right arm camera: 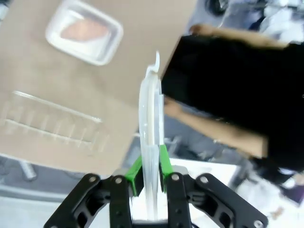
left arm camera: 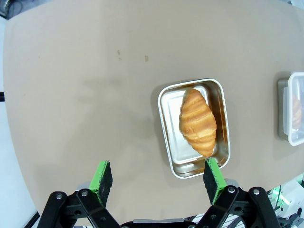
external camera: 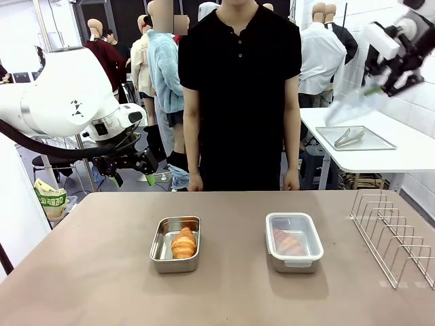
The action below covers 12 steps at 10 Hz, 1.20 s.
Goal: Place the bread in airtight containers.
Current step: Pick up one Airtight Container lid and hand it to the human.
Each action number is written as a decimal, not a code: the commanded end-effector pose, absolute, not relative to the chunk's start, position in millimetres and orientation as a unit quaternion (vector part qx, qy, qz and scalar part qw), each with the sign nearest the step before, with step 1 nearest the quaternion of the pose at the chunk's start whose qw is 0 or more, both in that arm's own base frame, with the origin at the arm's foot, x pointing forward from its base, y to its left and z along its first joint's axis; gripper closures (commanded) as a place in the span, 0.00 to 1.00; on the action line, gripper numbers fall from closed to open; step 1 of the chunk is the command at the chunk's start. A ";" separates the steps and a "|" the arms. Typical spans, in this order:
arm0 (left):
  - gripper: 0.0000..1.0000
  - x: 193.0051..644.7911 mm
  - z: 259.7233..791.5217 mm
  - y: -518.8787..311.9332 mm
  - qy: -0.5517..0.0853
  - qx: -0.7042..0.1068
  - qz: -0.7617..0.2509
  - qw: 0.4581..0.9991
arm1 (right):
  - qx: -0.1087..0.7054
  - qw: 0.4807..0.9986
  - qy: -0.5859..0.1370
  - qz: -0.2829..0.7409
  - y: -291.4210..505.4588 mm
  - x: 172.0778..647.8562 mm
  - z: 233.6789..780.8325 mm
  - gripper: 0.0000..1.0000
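Note:
Two steel airtight containers stand mid-table. The left tin (external camera: 164, 243) is uncovered and holds a golden croissant of bread (external camera: 183, 242). The right tin (external camera: 294, 242) has its clear lid on, with bread (external camera: 289, 240) visible inside. My left gripper (external camera: 141, 176) hangs open above the table's far left edge. In the left wrist view its gripper (left arm camera: 156, 178) stands open over bare table, beside the uncovered tin (left arm camera: 167, 118) and its bread (left arm camera: 197, 121). My right gripper (external camera: 379, 87) is raised at upper right, shut on a clear lid (external camera: 350, 107). The right wrist view shows that gripper (right arm camera: 151, 175) pinching the lid (right arm camera: 151, 118) edge-on.
A wire rack (external camera: 394, 234) stands at the table's right side. A person in a black shirt (external camera: 241, 88) stands at the far edge with hands down. Behind on the right, a white table carries a metal tray (external camera: 377, 145) with tongs.

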<state>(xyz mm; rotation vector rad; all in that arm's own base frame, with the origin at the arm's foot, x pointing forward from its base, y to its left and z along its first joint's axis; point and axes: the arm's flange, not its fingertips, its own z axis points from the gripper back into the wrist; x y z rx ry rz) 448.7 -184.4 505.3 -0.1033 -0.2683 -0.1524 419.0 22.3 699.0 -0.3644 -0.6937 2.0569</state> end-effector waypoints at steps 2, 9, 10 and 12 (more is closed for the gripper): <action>0.00 450.8 506.4 -183.1 -0.135 -0.048 -0.070 0.987 | -0.184 0.369 -0.352 0.840 60.4 453.9 710.3 1.00; 0.00 450.8 506.4 -183.1 -0.135 -0.048 -0.070 0.987 | -0.125 0.361 -0.313 0.870 112.5 520.3 688.4 1.00; 0.00 450.8 506.4 -183.1 -0.135 -0.048 -0.070 0.987 | -0.144 0.365 -0.332 0.858 115.4 511.1 680.0 1.00; 0.00 450.8 506.4 -183.1 -0.135 -0.048 -0.070 0.987 | -0.144 0.365 -0.332 0.858 115.4 511.1 680.0 1.00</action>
